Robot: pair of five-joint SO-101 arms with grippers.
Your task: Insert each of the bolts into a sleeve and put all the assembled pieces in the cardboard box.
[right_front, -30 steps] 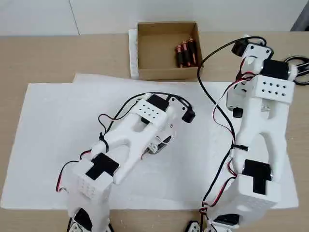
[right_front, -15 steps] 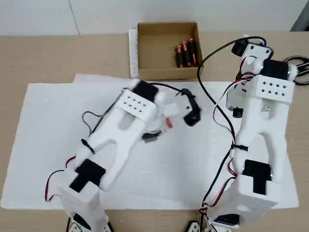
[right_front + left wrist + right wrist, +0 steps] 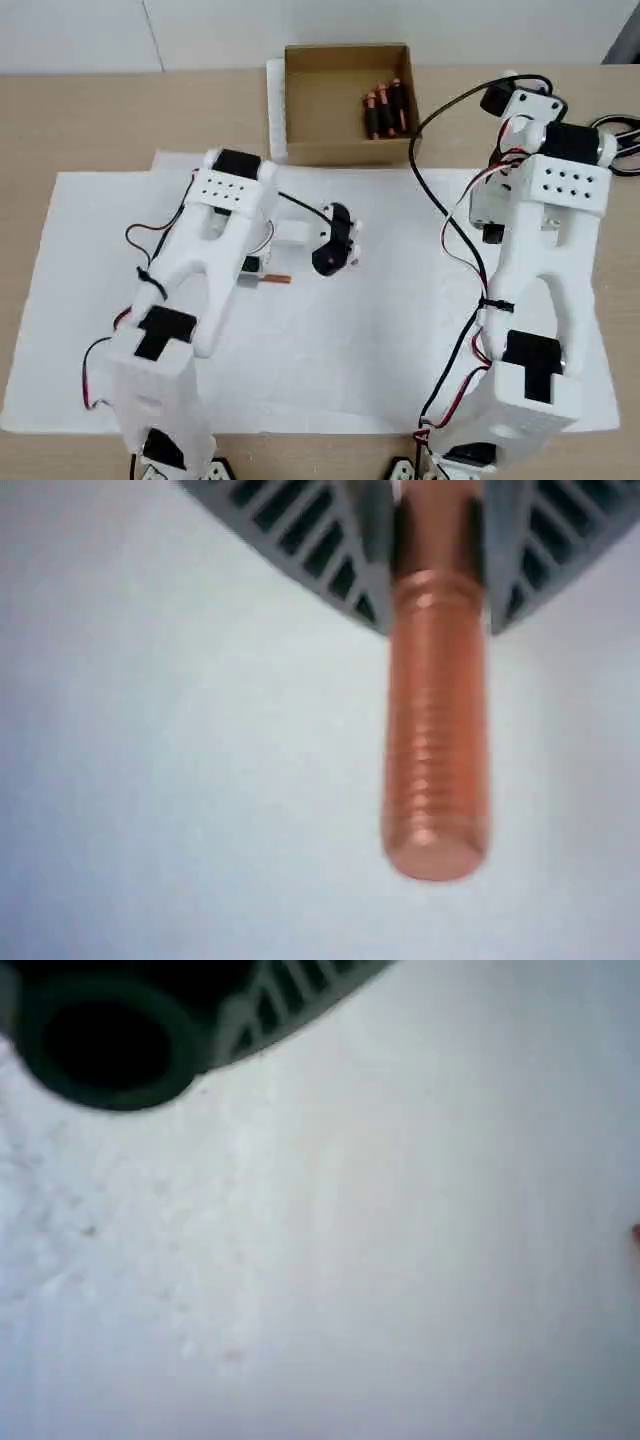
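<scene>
Bolt | left jaws grip it, threads plain in wrist view | right jaws grip sleeve

light wooden table, large white foam sheet spread flat across its middle, cardboard box at far side touching sheet's far edge, small white pad beside box's wall, black cables near table's edge
</scene>
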